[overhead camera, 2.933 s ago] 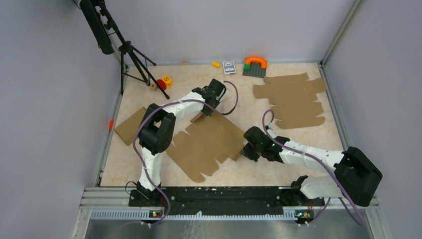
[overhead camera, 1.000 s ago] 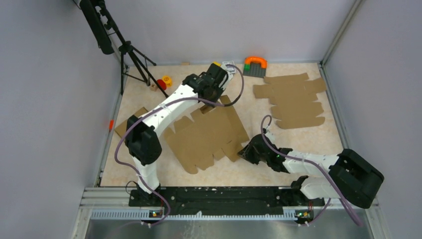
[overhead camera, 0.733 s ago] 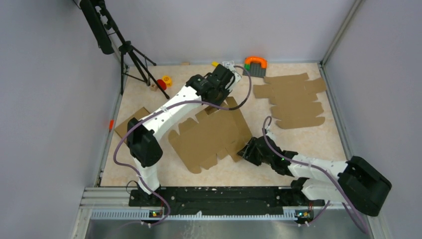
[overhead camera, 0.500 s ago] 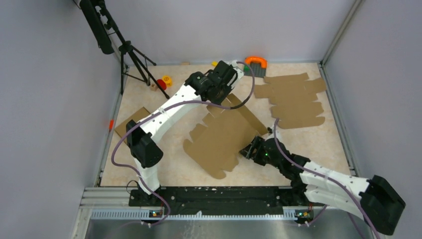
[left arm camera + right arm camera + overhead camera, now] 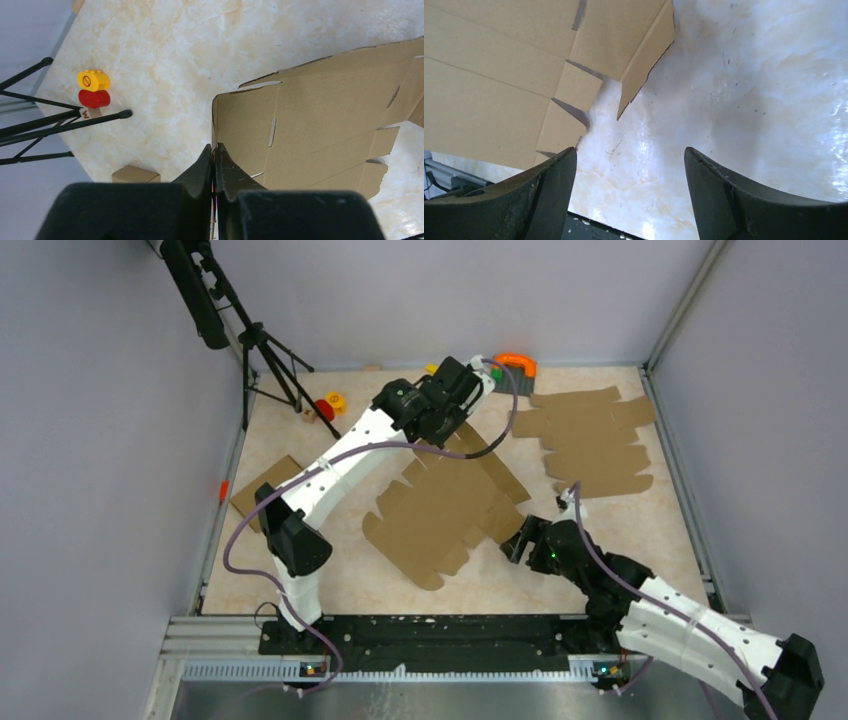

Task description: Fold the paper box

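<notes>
The box (image 5: 445,512) is a flat brown sheet with flaps. It is in the middle of the table (image 5: 620,520), between the two arms.

The left gripper (image 5: 446,440) reaches over the far end of the box. Its fingers (image 5: 207,157) are pressed tight together on the edge of the box (image 5: 320,117). That edge is up off the table, and the rest of the sheet slopes down from it.

The right gripper (image 5: 520,542) is just beside the near right corner of the box. Its jaws are wide apart and hold nothing. In the right wrist view only bare table shows between them, and the box (image 5: 494,65) is a little way ahead, not touching.

A pile (image 5: 590,440) of more brown sheets lies at the far right, well apart from the box. A yellow block (image 5: 93,79) and a red block (image 5: 94,98) sit by a black tripod (image 5: 60,122) at the far left.
</notes>
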